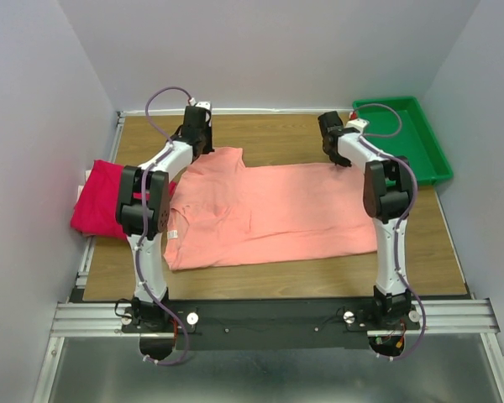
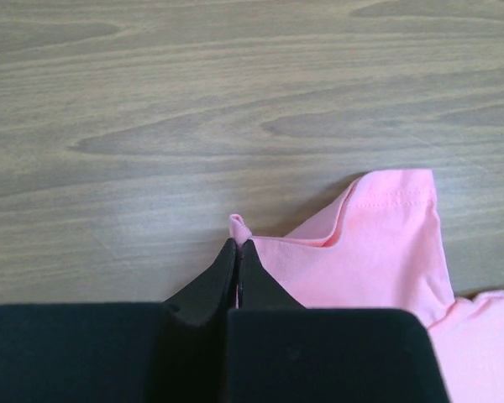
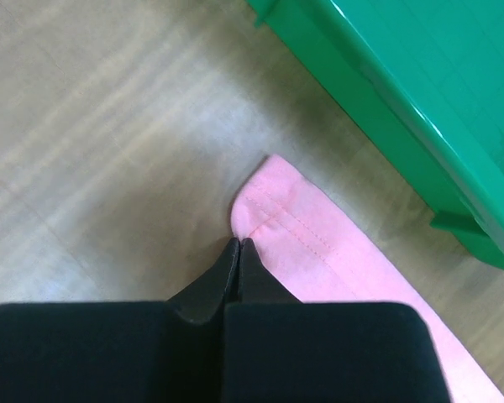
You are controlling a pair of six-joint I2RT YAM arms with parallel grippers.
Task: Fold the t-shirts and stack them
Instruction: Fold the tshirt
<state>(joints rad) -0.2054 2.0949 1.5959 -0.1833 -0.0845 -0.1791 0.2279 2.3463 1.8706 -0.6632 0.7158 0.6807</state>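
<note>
The salmon t-shirt [image 1: 269,210] lies spread flat across the middle of the wooden table, collar end at the left. My left gripper [image 1: 197,144] is at its far left corner, by the sleeve. In the left wrist view the gripper [image 2: 238,243] is shut on a small nub of the salmon cloth [image 2: 378,252]. My right gripper [image 1: 336,155] is at the shirt's far right corner. In the right wrist view it [image 3: 238,243] is shut at the edge of the hem corner [image 3: 319,243]. The magenta-red t-shirt [image 1: 101,201] lies folded at the table's left edge, partly behind the left arm.
A green plastic tray [image 1: 412,138] stands at the back right corner, close to the right gripper, and shows in the right wrist view [image 3: 386,84]. White walls enclose the table on three sides. A metal rail with the arm bases runs along the near edge.
</note>
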